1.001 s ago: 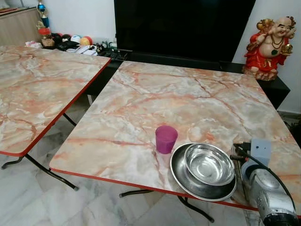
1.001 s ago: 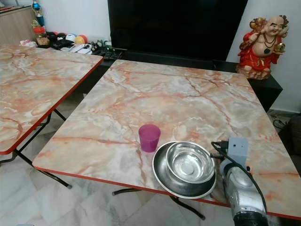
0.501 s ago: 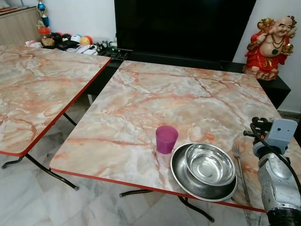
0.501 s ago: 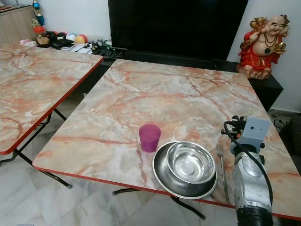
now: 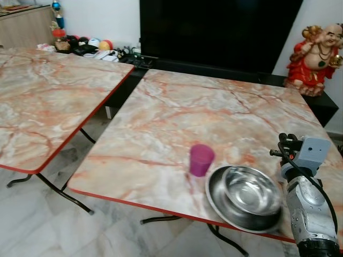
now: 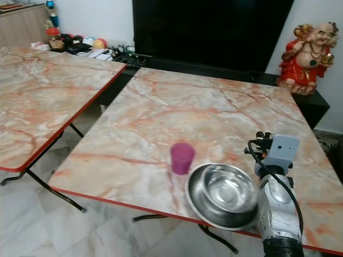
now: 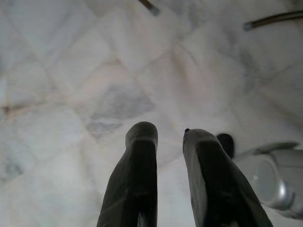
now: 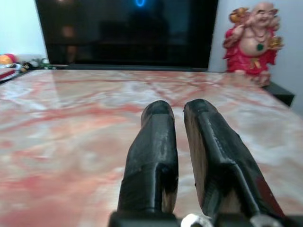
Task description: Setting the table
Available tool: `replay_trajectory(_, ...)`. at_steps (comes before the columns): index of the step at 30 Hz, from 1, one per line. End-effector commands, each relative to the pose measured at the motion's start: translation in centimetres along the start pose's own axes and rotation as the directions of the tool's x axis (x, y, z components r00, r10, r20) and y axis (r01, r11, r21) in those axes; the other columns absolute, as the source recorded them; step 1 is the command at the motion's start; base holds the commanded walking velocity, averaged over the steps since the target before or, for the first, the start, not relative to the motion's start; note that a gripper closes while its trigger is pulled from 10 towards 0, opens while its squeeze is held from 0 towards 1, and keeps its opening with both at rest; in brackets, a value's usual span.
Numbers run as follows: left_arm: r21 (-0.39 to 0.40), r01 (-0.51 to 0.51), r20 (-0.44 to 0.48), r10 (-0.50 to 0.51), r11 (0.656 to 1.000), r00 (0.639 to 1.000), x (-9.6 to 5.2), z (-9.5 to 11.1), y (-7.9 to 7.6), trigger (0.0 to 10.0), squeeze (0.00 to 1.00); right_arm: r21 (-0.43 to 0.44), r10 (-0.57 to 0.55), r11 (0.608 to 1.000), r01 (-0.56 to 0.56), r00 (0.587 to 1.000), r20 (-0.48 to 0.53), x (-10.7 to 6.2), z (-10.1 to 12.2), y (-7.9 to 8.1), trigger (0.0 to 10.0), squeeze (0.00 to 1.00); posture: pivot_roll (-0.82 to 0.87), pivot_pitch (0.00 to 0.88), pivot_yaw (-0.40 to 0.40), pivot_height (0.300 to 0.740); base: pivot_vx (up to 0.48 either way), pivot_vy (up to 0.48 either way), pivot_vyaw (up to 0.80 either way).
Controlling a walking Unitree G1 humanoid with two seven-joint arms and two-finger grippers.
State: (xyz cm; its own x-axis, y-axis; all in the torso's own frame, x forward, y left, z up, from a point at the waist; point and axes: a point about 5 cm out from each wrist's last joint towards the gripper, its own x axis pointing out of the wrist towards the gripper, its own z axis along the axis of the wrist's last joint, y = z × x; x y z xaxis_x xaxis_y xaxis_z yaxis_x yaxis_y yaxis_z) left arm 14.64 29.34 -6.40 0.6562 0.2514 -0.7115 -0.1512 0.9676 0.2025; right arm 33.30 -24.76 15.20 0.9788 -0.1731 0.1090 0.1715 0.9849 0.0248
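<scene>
Right gripper (image 8: 179, 156), fingers narrow and empty, raised just right of steel bowl (image 6: 231, 187) nested in plate (image 6: 199, 206) on table (image 6: 177, 112).

1. Even, soft indoor daylight; no hard shadows on the marble table (image 5: 177, 118).
2. Head views are motion-blurred, worst at five o'clock around the steel bowl (image 5: 252, 194).
3. The black screen (image 6: 214, 29) shows faint glare at twelve o'clock.
4. Wrist views are hazy and soft.
</scene>
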Motion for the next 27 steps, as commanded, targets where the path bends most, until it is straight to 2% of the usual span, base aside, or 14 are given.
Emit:
replay_trajectory(1, 0.016, 0.002, -0.023, -0.002, 1.0, 1.0, -0.1, -0.3, 0.4, 10.0, 0.0, 0.003, 0.015, 1.0, -0.015, 0.999, 0.035, 0.0, 0.6, 0.3, 10.0, 0.0, 0.1, 0.0, -0.028, 0.74, 0.0, 0.48, 0.0)
replay_trajectory(27, 0.024, 0.013, -0.027, -0.012, 1.0, 1.0, -0.1, -0.3, 0.1, 10.0, 0.0, 0.005, 0.056, 0.998, -0.057, 0.996, 0.072, 0.5, 1.1, 1.5, 10.0, 0.0, 0.12, 0.0, -0.038, 0.74, 0.0, 0.48, 0.0)
